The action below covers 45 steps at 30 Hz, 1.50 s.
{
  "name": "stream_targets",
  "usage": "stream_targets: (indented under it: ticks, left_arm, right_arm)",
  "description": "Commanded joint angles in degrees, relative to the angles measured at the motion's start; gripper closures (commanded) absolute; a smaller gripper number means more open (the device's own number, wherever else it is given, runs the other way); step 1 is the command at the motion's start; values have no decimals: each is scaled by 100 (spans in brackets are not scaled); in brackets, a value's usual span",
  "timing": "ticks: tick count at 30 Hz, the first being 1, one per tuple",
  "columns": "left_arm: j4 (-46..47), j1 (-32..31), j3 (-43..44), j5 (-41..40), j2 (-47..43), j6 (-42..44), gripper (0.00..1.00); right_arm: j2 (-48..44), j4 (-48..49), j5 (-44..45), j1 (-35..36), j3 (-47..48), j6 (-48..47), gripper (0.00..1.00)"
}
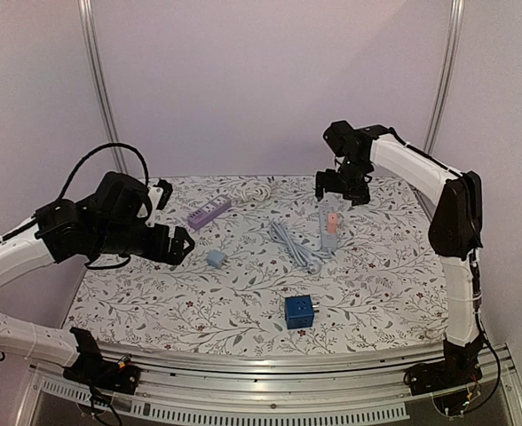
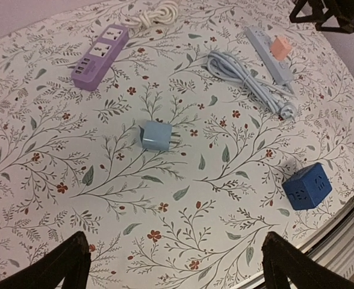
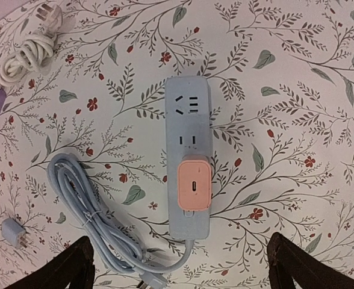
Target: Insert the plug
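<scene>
With the pink charger seated in the grey power strip toward the desk's far-right corner, the right gripper hovers spread, empty.

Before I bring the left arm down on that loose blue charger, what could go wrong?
The light-blue charger lies flat on its side, prongs sideways; a pinch may skid or tilt it. The grey power strip sits unheld, so pushing could slide it. Its pink adapter fills one socket, and the bundled cable alongside might snag.
</scene>
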Motion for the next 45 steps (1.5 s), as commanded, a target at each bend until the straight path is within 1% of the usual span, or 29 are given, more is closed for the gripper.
stream_targets:
  ticks: [1,5,7,10,13,16,19,22,26,31,34,39,42,45]
  left_arm:
    - [-66,74,131,327,295,-76,1]
    - [138,36,78,742,577,-130,1]
    - [412,-70,2,1003,683,-132,2]
    - [771,-310,-76,1179,948,-110,2]
    - [945,-652,69,1197,1415,132,2]
    - [1211,-975,221,1264,1896,436,1]
    - [1463,-1280,370,1088,2265,993,3]
    - [1832,-1404,430,1072,2440,1666,3]
    - [2448,-1452,335,1358,2546,2840,1]
    - [2410,-1448,664,2031,3034,3703,0]
    - [2205,-1461,983,2417,3486,3936,1]
    - [2207,-1465,1371,2474,4027,4040,3]
    - [2180,-1511,1495,2535,4269,4127,3]
    - [2064,-1609,1615,2413,4483,4294,1]
  right_arm:
    - [-453,-143,45,5,-106,-118,1]
    - [-960,-8,-171,39,-715,-199,1]
    - [-1255,201,-247,61,-1336,-224,1]
    - [-1770,452,-412,64,-2119,-128,1]
    - [-2118,632,-613,75,-2730,31,1]
    - [-2412,782,-625,91,-3227,163,1]
    - [-2673,882,-838,98,-3565,294,1]
    - [-2853,950,-871,99,-3804,377,1]
    - [-2936,988,-922,98,-3948,476,1]
    - [-3042,1020,-987,92,-4021,577,1]
    - [-3115,961,-957,96,-4071,602,1]
    - [-3190,894,-937,99,-4158,629,1]
    - [-3227,898,-959,99,-4190,688,1]
    - [-3232,894,-973,99,-4217,724,1]
